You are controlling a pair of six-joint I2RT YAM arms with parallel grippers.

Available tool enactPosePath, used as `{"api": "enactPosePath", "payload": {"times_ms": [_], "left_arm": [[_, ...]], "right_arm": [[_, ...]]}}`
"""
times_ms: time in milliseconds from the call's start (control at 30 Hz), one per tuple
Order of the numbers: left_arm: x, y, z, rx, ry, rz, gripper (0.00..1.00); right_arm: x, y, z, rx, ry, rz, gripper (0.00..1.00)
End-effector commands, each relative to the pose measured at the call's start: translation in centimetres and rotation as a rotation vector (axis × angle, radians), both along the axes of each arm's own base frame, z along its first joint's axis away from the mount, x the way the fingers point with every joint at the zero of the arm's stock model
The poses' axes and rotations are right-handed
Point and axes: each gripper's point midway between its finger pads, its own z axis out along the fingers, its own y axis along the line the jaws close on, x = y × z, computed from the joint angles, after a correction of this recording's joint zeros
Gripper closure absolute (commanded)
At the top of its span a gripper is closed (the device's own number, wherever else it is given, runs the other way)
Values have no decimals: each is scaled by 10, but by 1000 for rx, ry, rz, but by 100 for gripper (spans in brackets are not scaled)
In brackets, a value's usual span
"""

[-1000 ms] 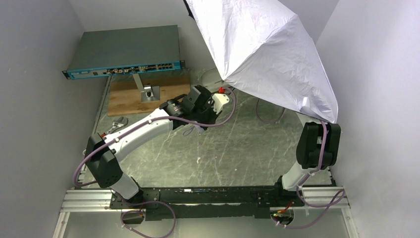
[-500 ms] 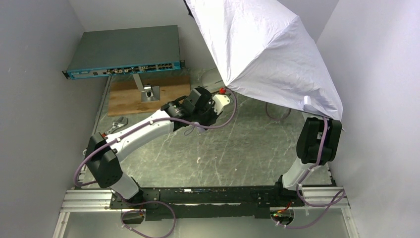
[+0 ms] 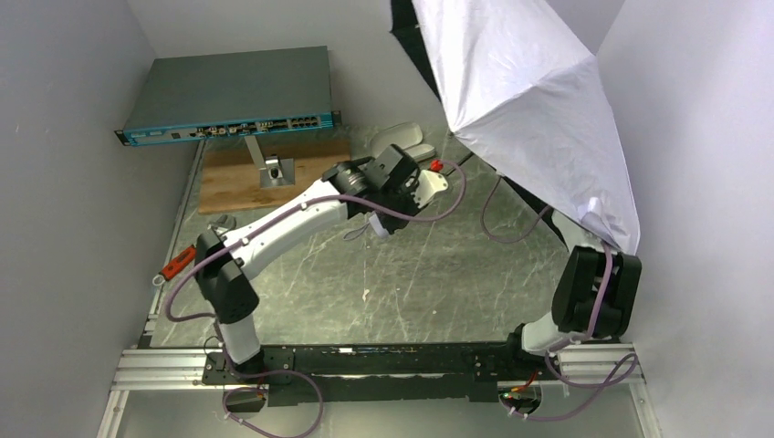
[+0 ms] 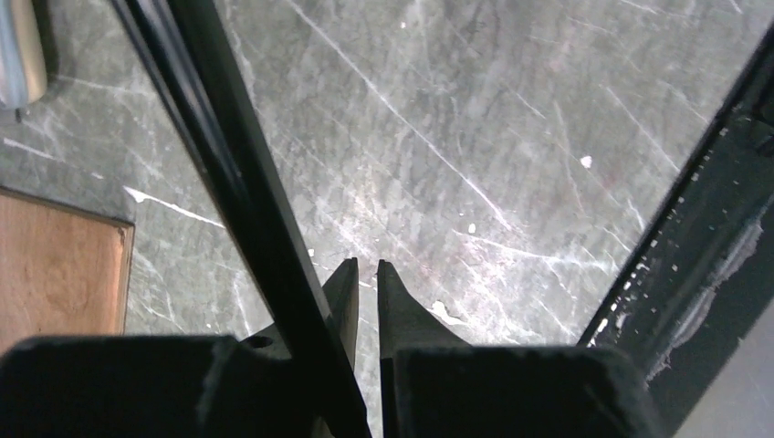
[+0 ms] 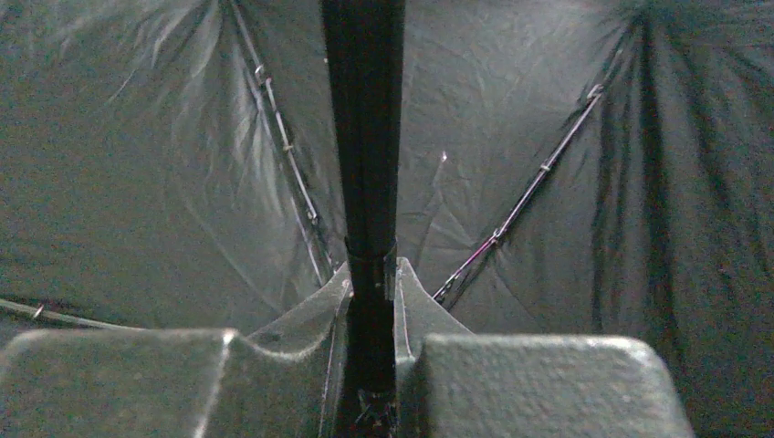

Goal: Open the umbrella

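Swung rightward, umbrella shaft sits clamped between right jaws; left jaws seem clenched on something thin.

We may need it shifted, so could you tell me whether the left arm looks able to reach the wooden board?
Probably yes: the wooden board lies just left of the left hand, nothing visible between them, and the umbrella spreads away to the right.

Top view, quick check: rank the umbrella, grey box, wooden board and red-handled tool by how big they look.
1. umbrella, though it stands raised, likely nearer the camera, and the frame's top edge cuts it off
2. grey box
3. wooden board, partly covered
4. red-handled tool
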Motion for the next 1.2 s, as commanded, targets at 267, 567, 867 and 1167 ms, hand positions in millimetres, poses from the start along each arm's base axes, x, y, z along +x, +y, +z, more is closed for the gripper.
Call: {"api": "enactPosePath", "payload": {"times_ms": [267, 567, 867, 1167], "left_arm": [[-127, 51, -17, 383, 307, -444, 100], [-145, 114, -48, 476, 391, -394, 100], [-154, 136, -64, 516, 460, -382, 100], [-85, 27, 23, 167, 270, -314, 100]], "right_arm": [[-22, -91, 29, 231, -99, -479, 99], [2, -215, 83, 316, -252, -773, 100], [-12, -256, 92, 398, -261, -914, 100], [-28, -146, 21, 262, -44, -606, 83]]}}
